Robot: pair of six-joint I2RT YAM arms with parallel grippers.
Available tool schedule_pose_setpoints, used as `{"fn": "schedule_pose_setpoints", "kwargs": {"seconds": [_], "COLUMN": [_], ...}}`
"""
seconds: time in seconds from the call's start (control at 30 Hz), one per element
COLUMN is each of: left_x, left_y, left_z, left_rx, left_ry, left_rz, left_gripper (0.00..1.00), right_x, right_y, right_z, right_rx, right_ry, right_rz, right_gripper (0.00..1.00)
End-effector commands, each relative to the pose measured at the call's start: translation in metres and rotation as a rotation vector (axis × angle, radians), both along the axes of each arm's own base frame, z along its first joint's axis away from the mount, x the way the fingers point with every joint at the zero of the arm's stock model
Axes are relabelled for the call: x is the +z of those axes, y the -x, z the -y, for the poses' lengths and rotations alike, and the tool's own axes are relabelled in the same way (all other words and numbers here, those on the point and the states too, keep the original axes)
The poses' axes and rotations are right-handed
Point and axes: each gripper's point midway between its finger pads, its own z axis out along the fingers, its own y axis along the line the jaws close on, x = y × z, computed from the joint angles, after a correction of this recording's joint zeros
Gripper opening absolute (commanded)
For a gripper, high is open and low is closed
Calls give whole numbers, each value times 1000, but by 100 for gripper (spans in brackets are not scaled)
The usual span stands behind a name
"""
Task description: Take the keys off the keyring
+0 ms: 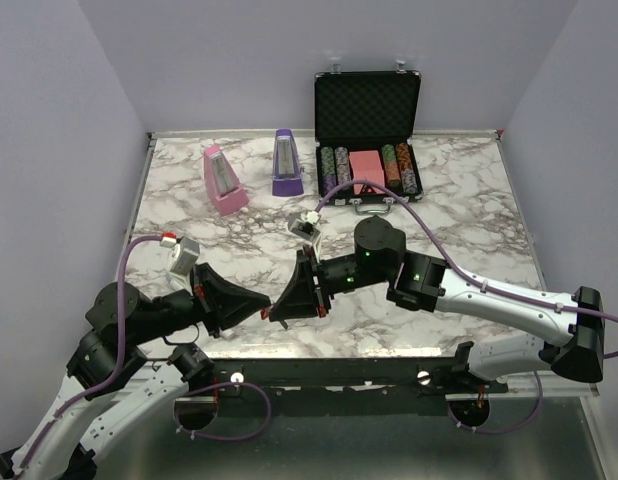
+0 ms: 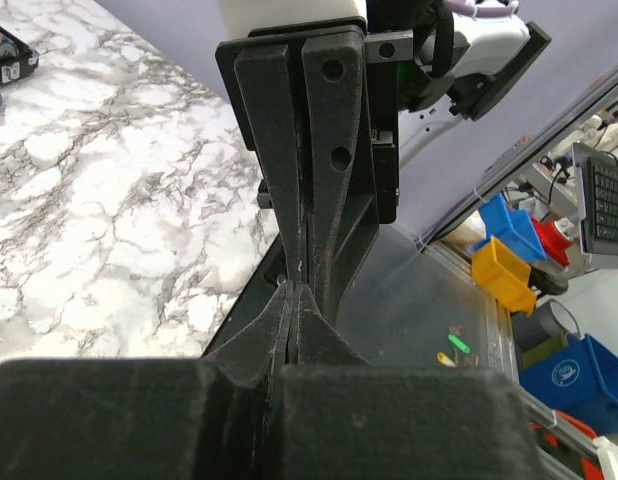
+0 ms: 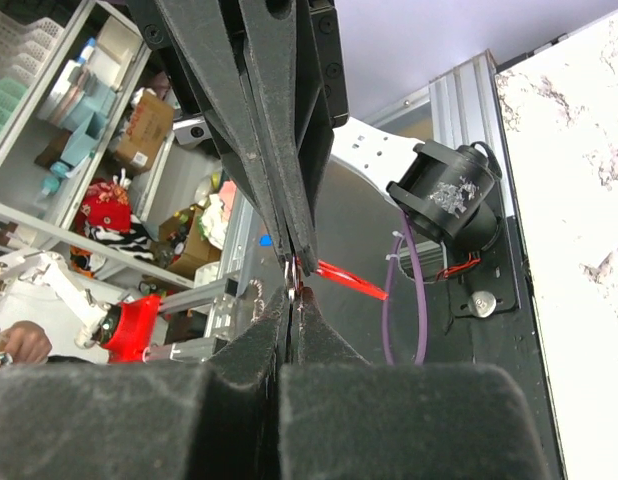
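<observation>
Two hands met tip to tip above the near edge of the tabletop (image 1: 439,210) in the top view: left hand (image 1: 263,303) and right hand (image 1: 287,300), both fully closed, with the red keyring (image 1: 264,314) showing just below their junction. The chip case (image 1: 367,130) stood well apart at the far side, leaving open marble between.

Left wrist view: the closed fingers of both hands touched end on, the tabletop edge just beside them. No keyring showed.

Right wrist view: the keyring's red tag (image 3: 347,279) emerged from the left hand's tips, apparently pinched there. A thin metal loop sat at the junction, but the keys could not be made out.

Judged step: opposed grasp set for separation. The next move would call for drawing the hands apart along their common line — without dropping below the edge.
</observation>
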Motion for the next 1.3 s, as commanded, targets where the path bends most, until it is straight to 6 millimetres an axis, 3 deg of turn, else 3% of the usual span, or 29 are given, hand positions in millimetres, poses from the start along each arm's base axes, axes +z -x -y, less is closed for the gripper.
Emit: {"fn": "schedule_pose_setpoints", "kwargs": {"seconds": [0.0,0.6,1.27], "left_x": [-13,-18,-38], "left_y": [12,21,28], "left_z": [-1,0,5], "left_rx": [-62,-121,-196], "left_ry": [-85,-111,-186], "left_rz": [-13,-11,-53], "left_gripper": [0,0,0], "right_x": [8,5,5], "right_y": [5,6,11], "right_z": [0,3,1], "right_rx": [27,34,69], "right_ry": [1,26,25], "right_rz": [38,37,22], "right_gripper": [1,1,1]}}
